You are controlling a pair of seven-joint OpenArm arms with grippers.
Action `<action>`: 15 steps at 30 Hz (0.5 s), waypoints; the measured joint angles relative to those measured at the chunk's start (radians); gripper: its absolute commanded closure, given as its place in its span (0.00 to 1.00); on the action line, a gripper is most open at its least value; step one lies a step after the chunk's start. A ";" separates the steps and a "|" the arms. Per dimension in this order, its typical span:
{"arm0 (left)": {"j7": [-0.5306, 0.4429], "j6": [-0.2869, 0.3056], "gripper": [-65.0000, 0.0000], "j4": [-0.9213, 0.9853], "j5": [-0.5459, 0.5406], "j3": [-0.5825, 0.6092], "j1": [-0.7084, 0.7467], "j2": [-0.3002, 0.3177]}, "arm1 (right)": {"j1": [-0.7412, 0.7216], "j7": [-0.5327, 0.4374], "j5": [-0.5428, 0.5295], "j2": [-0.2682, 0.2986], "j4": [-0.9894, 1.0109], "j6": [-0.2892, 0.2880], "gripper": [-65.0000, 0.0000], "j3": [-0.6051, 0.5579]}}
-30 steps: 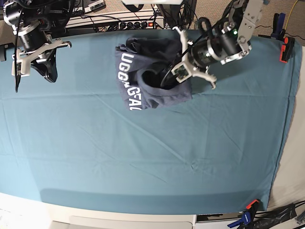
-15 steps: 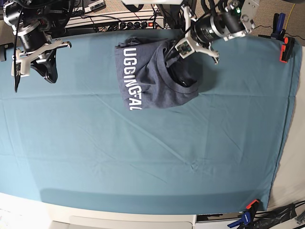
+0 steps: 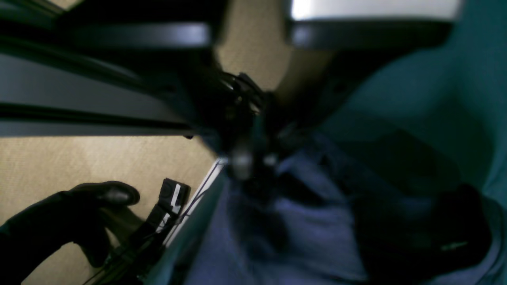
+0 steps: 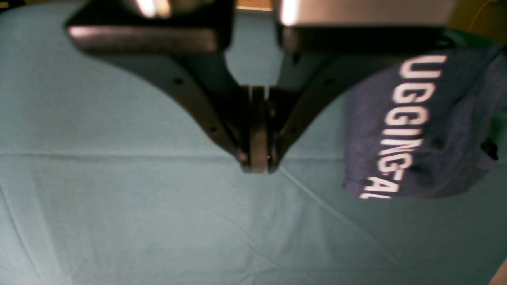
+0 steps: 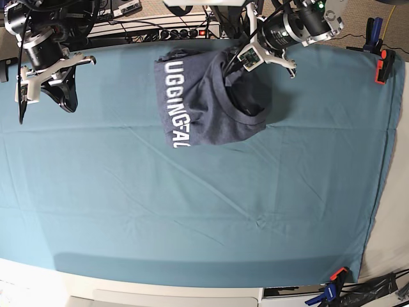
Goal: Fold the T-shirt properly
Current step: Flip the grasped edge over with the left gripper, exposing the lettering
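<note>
The left gripper (image 5: 238, 66) is hovering at the T-shirt's (image 5: 204, 102) far edge, its jaws seemingly parted a little; the right gripper (image 4: 255, 158) is hanging well apart from it, jaws pressed together.

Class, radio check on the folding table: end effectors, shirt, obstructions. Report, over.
Right end effector shut, empty, parked off the shirt. Left end effector at the T-shirt far edge, grip unclear. Shirt bunched, lettering up, on teal cloth. No obstructions seen.

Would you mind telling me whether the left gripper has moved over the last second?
Yes. In the base view the left gripper has travelled away from the T-shirt's middle toward the table's far edge, near the power strip.
</note>
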State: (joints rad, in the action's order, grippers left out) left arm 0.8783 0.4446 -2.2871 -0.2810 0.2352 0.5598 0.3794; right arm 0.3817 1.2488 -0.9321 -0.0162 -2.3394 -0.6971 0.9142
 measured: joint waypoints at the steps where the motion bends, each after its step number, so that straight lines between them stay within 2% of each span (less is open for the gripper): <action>1: -0.001 0.000 0.68 0.000 0.001 0.000 0.000 -0.003 | 0.000 0.000 0.000 0.000 0.000 0.000 1.00 0.000; 4: -0.017 -0.042 0.63 0.000 0.039 0.003 0.006 -0.016 | 0.000 0.000 0.000 0.000 0.000 0.000 1.00 0.000; 7: -0.018 -0.046 0.63 0.000 0.167 0.005 0.008 -0.016 | 0.000 0.000 0.000 0.000 0.000 0.000 1.00 0.000; 10: -0.026 -0.119 0.63 0.000 0.256 -0.011 0.007 -0.016 | 0.000 0.000 0.000 0.000 0.000 0.000 1.00 0.000; 15: -0.032 -0.128 0.63 0.000 0.323 -0.131 0.006 -0.017 | 0.000 0.000 0.000 0.000 0.000 0.000 1.00 0.000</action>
State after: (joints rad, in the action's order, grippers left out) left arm 0.8463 0.3164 -2.2868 0.0422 0.1043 0.5663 0.3626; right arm 0.3817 1.2484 -0.9318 -0.0166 -2.3394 -0.6971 0.9142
